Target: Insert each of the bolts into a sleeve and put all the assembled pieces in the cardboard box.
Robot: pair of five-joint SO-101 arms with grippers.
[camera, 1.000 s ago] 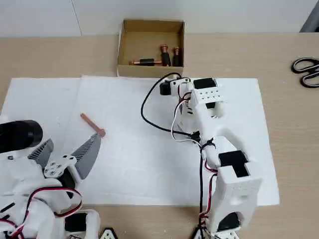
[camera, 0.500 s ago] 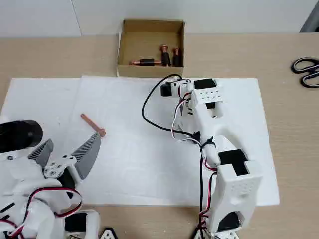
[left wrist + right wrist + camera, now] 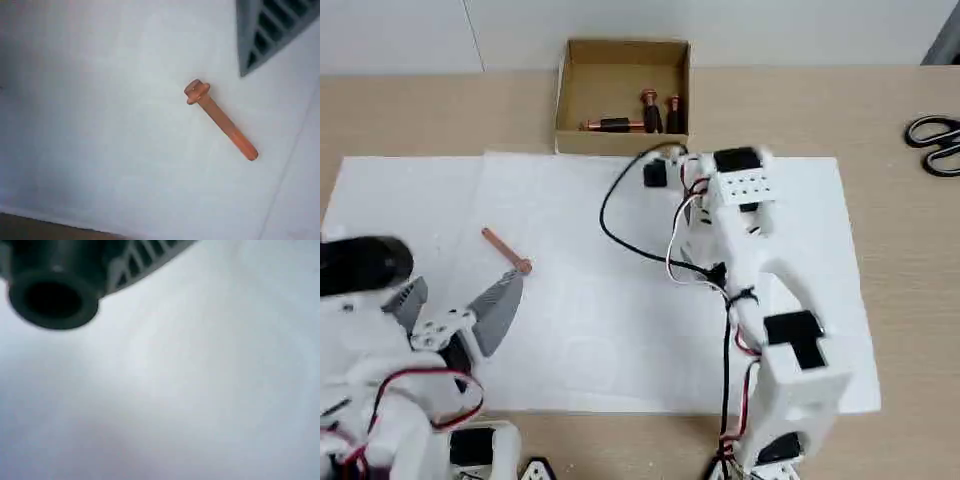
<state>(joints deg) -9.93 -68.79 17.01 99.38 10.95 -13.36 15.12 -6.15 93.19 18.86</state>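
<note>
Left gripper (image 3: 460, 292) hangs low at the near left corner of the paper (image 3: 590, 330), jaws spread wide with nothing between them. The bolt (image 3: 506, 250) lies flat on the paper just off the tip of one finger (image 3: 500, 300); the left wrist view has it lying bare, copper-coloured (image 3: 220, 119), head turned toward that ribbed finger (image 3: 270, 30) but apart from it. Over to the right arm, stretched out toward the box (image 3: 561, 100): the right gripper (image 3: 75, 265) is pinching a black sleeve (image 3: 52, 297), open bore facing the camera, held above the paper. In the box, three assembled pieces lie along its near side: one flat (image 3: 610, 125), two side by side (image 3: 650, 110). Scissors (image 3: 935, 143) sit on the table (image 3: 420, 110), well off to the right.
</note>
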